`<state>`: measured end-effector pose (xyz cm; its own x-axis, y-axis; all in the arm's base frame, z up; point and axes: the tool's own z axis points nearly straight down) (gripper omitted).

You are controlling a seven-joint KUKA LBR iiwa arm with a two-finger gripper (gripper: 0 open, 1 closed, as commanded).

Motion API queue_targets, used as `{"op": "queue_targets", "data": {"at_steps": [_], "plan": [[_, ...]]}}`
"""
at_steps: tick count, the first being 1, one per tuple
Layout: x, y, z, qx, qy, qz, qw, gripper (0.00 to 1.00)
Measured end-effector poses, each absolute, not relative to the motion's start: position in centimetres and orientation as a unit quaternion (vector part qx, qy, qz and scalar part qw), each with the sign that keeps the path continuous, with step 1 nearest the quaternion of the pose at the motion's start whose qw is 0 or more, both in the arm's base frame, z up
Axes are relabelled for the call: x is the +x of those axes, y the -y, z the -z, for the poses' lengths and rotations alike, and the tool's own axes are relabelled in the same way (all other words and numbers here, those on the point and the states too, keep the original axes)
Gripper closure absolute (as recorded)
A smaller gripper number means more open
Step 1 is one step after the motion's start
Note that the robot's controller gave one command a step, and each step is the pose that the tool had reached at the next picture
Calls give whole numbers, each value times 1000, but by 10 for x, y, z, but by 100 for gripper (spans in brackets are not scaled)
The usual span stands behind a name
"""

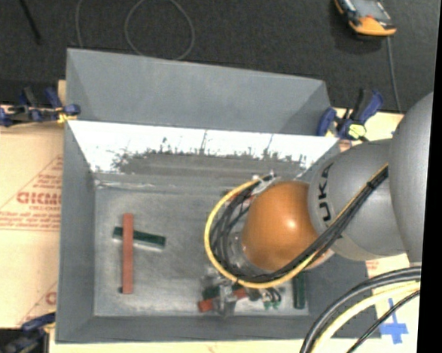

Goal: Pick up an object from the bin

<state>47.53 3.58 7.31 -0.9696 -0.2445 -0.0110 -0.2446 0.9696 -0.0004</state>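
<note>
My gripper (224,291) is low over the bin's front edge, right of the middle, and the orange cover above hides most of it. A small red piece (206,305) lies just to its front left, touching or very close. To its right sits a small green and white piece (272,301). A dark green bar (300,291) stands lengthwise further right, near the bin's right wall. I cannot tell whether anything is between the gripper's jaws.
On the left of the bin floor a long red stick (128,253) lies across a shorter dark green stick (143,237). The arm with its cables covers the right middle of the bin.
</note>
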Motion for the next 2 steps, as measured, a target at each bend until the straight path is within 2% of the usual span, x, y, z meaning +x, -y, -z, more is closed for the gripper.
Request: {"op": "queue_targets", "data": {"at_steps": [1,2], "plan": [[507,-16,-73,-225,-974,-1,0,100],[511,-61,-264,-240,-971,1,6,100]]}}
